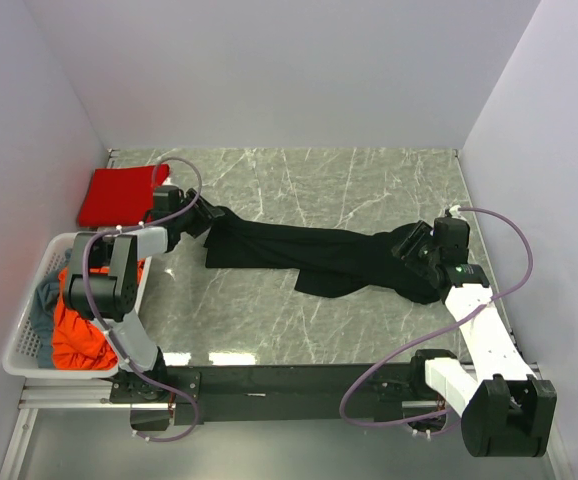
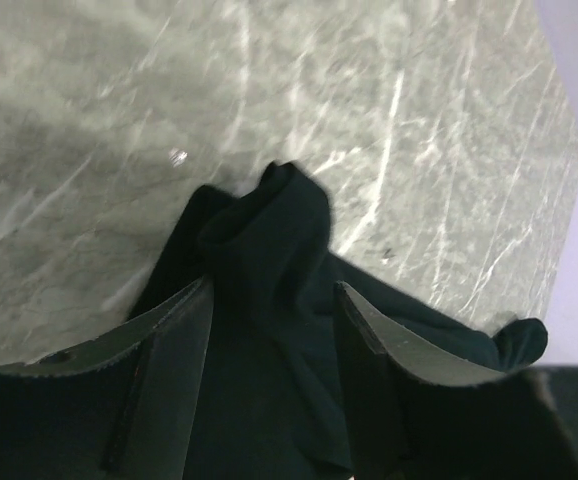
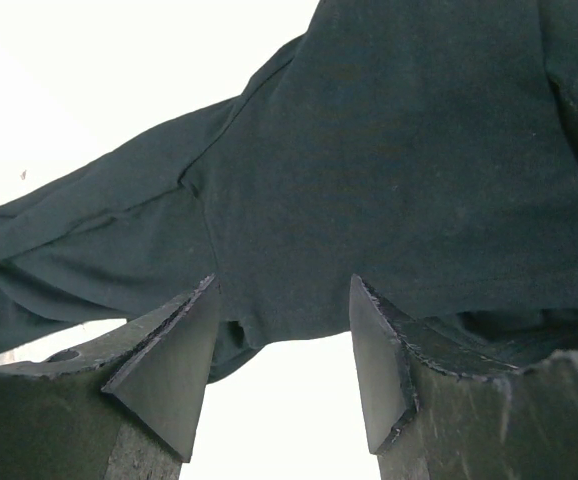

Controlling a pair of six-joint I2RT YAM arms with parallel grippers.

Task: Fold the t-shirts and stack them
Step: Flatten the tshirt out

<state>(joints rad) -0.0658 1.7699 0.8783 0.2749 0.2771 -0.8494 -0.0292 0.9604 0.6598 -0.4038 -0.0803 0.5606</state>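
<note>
Straddling the black t-shirt [image 1: 309,255], right fingers [image 3: 169,370] parted, left fingers [image 2: 169,365] round a bunch, grip unclear

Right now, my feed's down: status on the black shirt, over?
Left tool open, straddling bunched end of black t-shirt. Right tool open at its other end. Nothing blocking.

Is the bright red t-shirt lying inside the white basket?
No, the bright red t-shirt lies on the table, just beyond the white basket and outside its rim.
</note>
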